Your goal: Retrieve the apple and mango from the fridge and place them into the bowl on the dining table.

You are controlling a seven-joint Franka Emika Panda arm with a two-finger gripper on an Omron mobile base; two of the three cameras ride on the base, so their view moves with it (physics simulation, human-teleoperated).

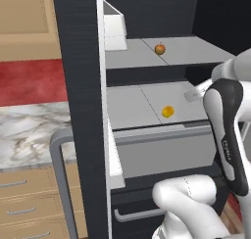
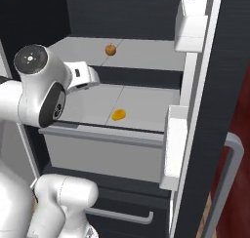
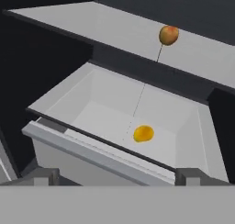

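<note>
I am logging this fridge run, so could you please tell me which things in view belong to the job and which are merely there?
Belong to the job:
- apple on the upper shelf
- mango on the lower shelf
- fridge, door open
- pincer, open, holding nothing

Merely there:
- white door bins
- fridge drawer
- marble counter
- wooden drawers
</note>
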